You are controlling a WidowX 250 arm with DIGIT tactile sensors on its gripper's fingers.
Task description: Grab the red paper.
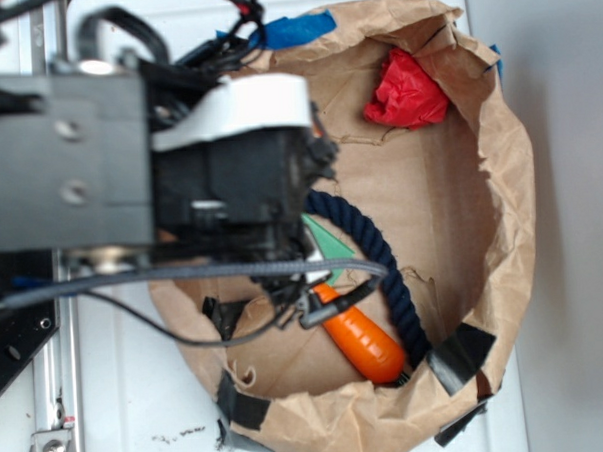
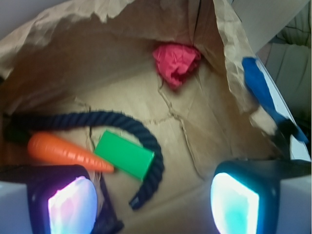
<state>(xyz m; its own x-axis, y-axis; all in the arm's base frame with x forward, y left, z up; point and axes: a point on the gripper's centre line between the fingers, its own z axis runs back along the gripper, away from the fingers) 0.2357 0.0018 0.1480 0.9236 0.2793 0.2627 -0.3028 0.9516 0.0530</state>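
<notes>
The red paper is a crumpled bright red wad lying at the far end of the brown paper bag's floor, against the bag wall. My gripper hangs above the bag's middle, open, with nothing between its two glowing pads. The wad lies well ahead of the fingertips, apart from them. In the exterior view the arm's black and white body hides the fingers.
A shallow brown paper bag rings everything. Inside lie an orange carrot, a green block and a dark blue rope. Blue tape and black tape hold the rim.
</notes>
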